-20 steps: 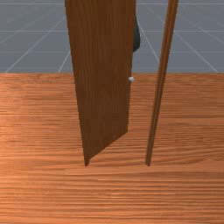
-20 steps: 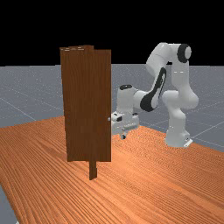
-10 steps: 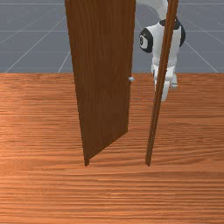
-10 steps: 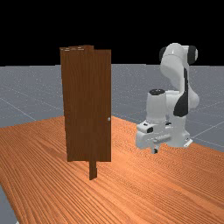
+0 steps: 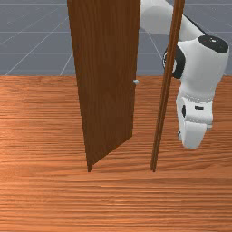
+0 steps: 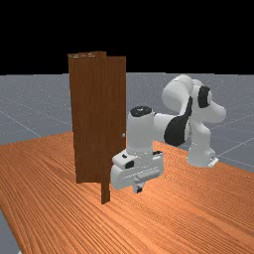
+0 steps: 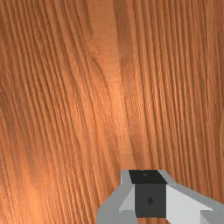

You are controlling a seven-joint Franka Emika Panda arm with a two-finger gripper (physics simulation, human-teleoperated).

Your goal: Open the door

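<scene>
Pincer (image 6: 139, 189) and its fingers are seen with the tips drawn together, pointed down over the bench (image 6: 218, 213) in the far view, and nothing is gripped between them. From the front view's left, the wooden door (image 5: 106, 77) is met first; it is joined at its near edge to the frame's left side and is swung at an angle away from the camera, toward the robot's side, so that it is shown partly open. At its free edge a small, pale knob (image 5: 136, 82) is carried. To the right of that, past an open gap, the frame's slim right post (image 5: 164, 99) is stood upright, slightly slanted as it is pictured, and part of the arm (image 5: 197, 65) is crossed by it. Farthest right, beyond the post, the hand is held low and well apart from the knob. Across the far view, the door is placed left of the middle, with the knob by its right edge; a frame post is reached below the panel's lower edge, down to the bench. The door's lower right part is overlapped by the hand, though whether they are touching cannot be told. The arm's base is set on the bench at the far right. In the wrist view, the pads (image 7: 150, 200) are closed above bare wood grain, and neither door nor knob is touched by them.
</scene>
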